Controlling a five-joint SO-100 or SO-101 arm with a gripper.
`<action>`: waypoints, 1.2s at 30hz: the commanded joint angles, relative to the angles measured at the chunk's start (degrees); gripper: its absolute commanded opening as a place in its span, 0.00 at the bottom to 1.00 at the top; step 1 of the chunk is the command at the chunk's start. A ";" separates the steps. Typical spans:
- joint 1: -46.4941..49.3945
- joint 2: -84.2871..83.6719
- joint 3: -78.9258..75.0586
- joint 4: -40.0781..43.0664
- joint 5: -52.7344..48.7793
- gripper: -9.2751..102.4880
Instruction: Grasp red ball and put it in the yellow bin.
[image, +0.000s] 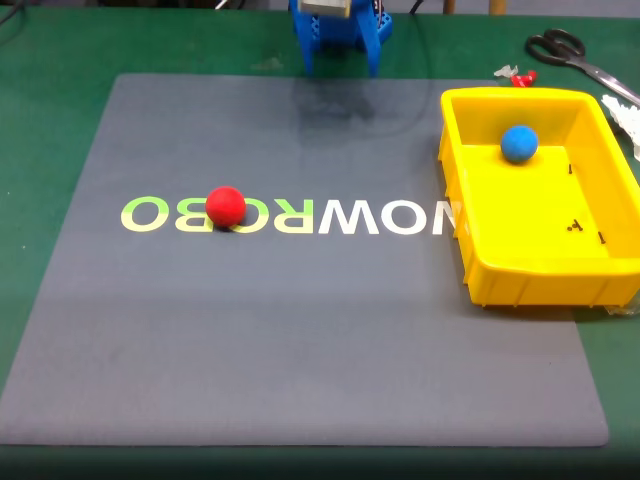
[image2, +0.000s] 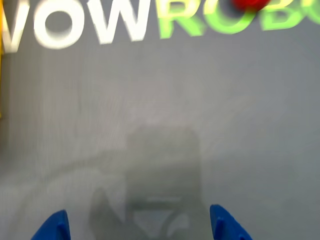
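Note:
The red ball (image: 225, 206) lies on the grey mat over the green letters of its logo, left of centre in the fixed view. In the wrist view a sliver of the red ball (image2: 250, 4) shows at the top edge. The yellow bin (image: 470, 230) stands at the right with a blue ball (image: 519, 143) inside it. The blue arm (image: 340, 30) rises at the top centre, far from the red ball. In the wrist view my gripper (image2: 140, 227) is open, its two blue fingertips (image2: 52, 227) wide apart above bare mat with nothing between them.
The grey mat (image: 300, 340) with the white and green logo lies on a green table. Scissors (image: 575, 55) and small red and white bits (image: 515, 75) lie behind the bin. A strip of the bin's yellow wall (image2: 1, 75) shows at the wrist view's left edge.

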 joint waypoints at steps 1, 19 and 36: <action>2.46 -7.65 -9.84 -2.20 -1.32 0.37; 11.25 -50.36 -29.27 -24.70 -6.68 0.37; 12.83 -85.25 -59.94 -25.22 -6.59 0.37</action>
